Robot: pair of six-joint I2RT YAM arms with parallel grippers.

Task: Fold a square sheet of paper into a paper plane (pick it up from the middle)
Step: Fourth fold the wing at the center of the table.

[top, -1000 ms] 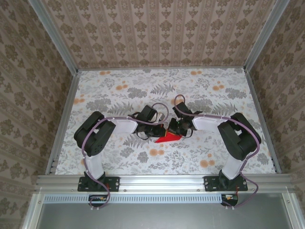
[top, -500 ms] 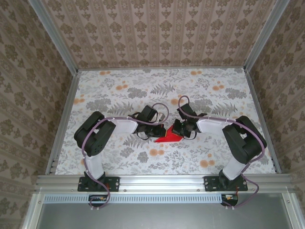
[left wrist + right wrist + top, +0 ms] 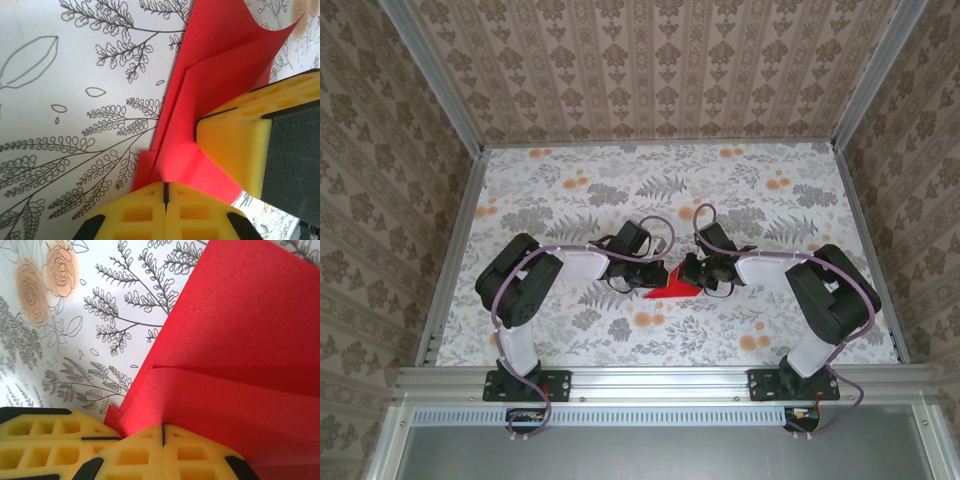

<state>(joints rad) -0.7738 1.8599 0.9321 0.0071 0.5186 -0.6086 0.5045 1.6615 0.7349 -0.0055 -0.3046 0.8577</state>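
Between the two hands, low over the table (image 3: 570,190), lies the paper (image 3: 672,290), a creased, pointed shape with one flap curling up. The left hand (image 3: 165,192) is closed, its fingertips meeting on a fold at the paper's nearest corner. The right hand (image 3: 162,432) is likewise closed on a folded edge, just beside the left. To crease well, I judge the left hand should hold the paper still while only the closed right hand slides along the fold, keeping the layers aligned and the flap pressed flat. No brand, label or writing is legible.
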